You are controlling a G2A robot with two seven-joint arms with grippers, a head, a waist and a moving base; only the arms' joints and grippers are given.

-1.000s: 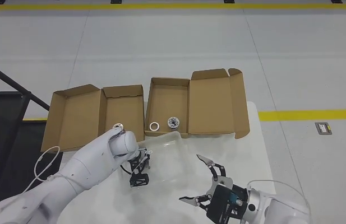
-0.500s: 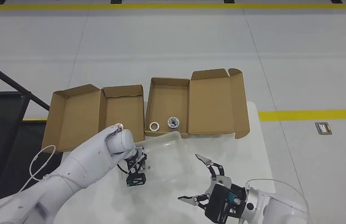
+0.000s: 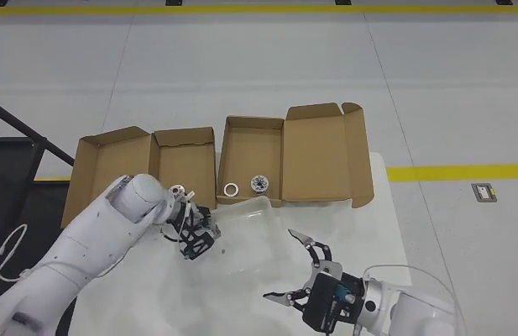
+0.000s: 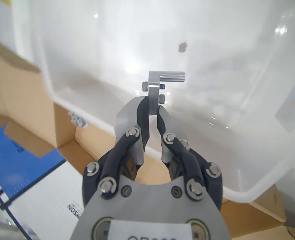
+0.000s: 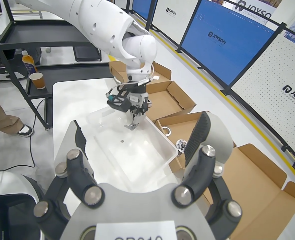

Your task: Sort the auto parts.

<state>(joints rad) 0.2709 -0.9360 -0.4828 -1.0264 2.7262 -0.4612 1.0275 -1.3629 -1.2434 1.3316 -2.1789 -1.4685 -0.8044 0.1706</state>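
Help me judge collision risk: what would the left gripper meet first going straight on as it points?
Probably the clear bin: the left gripper, shut on a metal bracket, points into it, so the bracket would likely touch the bin's inside first. Depth is unclear.

You can come down freely over the right half of the clear plastic bin (image 3: 252, 237); open brown cardboard boxes (image 3: 252, 151) crowd its far wall.

Co. logo + lettering on the blue partition panels (image 5: 213, 36) and white pegboard panels (image 5: 275, 71), far side. White stickers on my left gripper (image 4: 152, 106) and right gripper (image 5: 140, 117): cut off, can't read. Floor plate (image 3: 487, 192) at right, bottle (image 5: 28, 63) label: too small.
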